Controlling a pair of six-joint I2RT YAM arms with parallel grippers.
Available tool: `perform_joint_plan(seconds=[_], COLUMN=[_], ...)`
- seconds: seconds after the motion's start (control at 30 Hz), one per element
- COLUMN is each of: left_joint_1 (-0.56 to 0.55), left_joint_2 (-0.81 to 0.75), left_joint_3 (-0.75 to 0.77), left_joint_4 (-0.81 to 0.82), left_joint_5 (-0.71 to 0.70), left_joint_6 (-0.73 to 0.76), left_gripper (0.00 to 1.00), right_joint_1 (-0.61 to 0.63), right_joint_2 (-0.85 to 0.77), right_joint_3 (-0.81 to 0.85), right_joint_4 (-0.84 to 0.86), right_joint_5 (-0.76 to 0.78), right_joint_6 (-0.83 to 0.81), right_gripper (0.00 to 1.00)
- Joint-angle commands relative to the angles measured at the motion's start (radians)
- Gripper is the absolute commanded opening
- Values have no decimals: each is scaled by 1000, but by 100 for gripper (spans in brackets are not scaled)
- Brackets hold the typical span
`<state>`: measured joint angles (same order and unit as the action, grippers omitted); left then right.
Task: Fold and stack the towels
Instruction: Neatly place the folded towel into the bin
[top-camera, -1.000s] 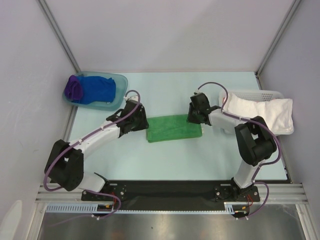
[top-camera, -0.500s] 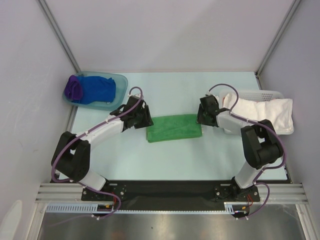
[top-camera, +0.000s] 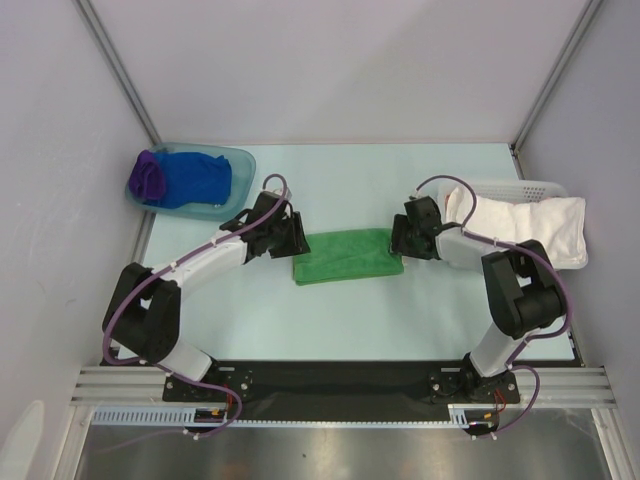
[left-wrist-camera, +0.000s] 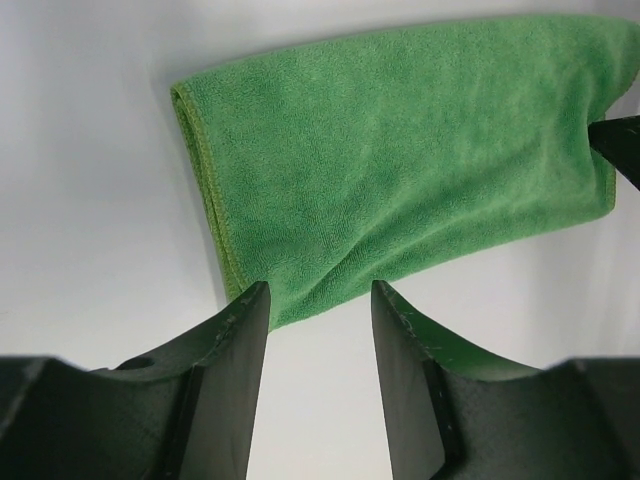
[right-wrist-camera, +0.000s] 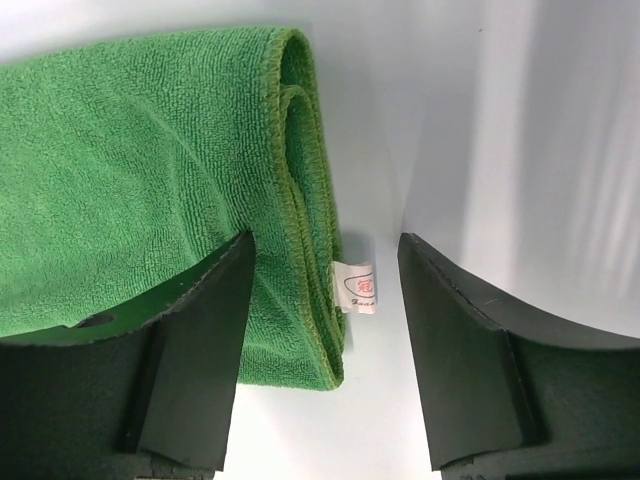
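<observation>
Green fuzzy folded towel (top-camera: 348, 256) on pale table (top-camera: 330, 190), left gripper (left-wrist-camera: 318, 292) fingers apart near one end, right gripper (right-wrist-camera: 325, 242) fingers apart astride tagged end, maybe touching, towel cut off in wrist views

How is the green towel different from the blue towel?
The green towel lies folded flat on the table; the blue towel sits bunched up inside the teal tub. The green towel has no other towel beside it; the blue towel touches the purple towel. Both are cloth towels.
</observation>
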<state>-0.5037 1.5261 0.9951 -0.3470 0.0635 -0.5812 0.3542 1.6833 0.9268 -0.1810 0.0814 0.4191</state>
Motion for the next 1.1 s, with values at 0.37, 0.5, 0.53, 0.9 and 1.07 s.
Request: perform_joint_plan(seconds=[0.37,0.5,0.53,0.9,1.07], left_joint_1=[-1,-1,-2,-1,17], left_joint_2=[-55,-57,-57,-118,-179], left_joint_3=[5,-7,-10,20,50], left_joint_4=[14,26,26,-23,-67], left_joint_5=[62,78,79,117,140], left_joint_6=[50,50,50,66,101], left_gripper=[52,52,52,51,52], right_joint_1=[81,86,89,138,189], right_joint_2=[78,111,115,101,84], right_joint_3=[-3,0,-5,62,132], right_joint_4=[32,34,35,-63,-190], right_joint_5=[26,41,44,199,383], right_joint_6=[-2,12,15,26,-3], right_gripper=[61,53,50,14,0])
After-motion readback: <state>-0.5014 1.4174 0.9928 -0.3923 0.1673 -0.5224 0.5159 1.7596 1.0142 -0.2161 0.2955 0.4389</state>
